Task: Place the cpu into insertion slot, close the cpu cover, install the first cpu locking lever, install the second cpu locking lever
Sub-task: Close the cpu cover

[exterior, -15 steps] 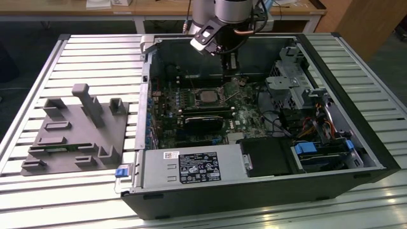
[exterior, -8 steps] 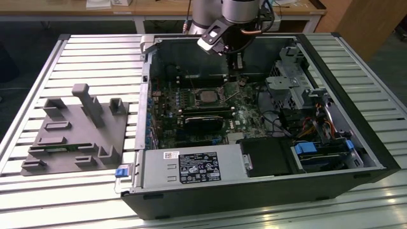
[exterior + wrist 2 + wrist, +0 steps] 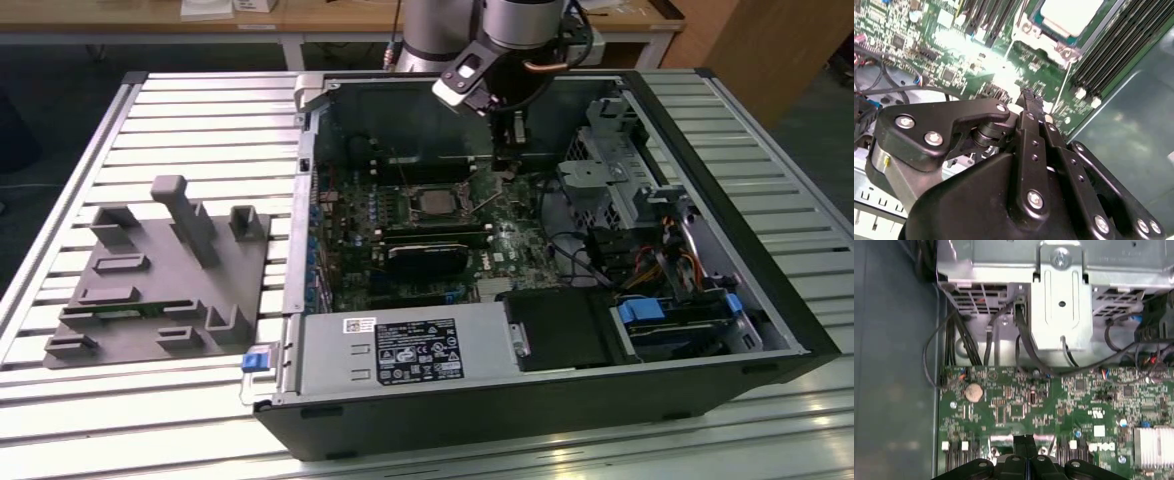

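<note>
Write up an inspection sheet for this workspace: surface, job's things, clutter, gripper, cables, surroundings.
Surface: slatted metal table carrying an open computer case.
Job's things: cpu lies on the green board, framed by the cpu cover; a thin lever appears raised beside it.
Clutter: grey fixture block on the table at the exterior view's left.
Gripper: gripper hangs inside the case beside the cpu, jaws together.
Cables: black cables run along the case wall.
Surroundings: wooden benches behind.
</note>
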Available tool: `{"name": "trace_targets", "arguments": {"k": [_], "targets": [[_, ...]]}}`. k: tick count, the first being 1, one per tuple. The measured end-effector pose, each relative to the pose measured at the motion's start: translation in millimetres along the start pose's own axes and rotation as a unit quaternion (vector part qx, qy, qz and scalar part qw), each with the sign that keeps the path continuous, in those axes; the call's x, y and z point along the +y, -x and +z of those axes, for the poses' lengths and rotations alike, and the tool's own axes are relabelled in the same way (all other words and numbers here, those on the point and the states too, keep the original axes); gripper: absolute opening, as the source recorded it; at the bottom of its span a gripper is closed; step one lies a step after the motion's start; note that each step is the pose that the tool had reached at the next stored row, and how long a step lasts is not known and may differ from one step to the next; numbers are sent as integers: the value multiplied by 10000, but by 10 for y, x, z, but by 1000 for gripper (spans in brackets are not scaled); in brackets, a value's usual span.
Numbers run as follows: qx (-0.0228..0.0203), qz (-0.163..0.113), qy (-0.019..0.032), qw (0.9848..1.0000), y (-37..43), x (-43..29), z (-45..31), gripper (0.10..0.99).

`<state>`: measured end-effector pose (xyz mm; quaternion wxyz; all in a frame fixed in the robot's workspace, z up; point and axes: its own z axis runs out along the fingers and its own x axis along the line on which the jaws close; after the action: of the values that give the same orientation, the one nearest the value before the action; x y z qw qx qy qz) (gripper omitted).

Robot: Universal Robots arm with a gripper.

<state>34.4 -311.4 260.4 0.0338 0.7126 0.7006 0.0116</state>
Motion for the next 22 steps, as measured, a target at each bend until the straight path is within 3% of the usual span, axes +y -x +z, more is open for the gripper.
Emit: {"name": "trace_targets", "arguments": {"k": [9,22], "targets": [[0,0,0,10000,-11,196,36,106],[-1,5,0,10000,-18,248,239,106]]}}
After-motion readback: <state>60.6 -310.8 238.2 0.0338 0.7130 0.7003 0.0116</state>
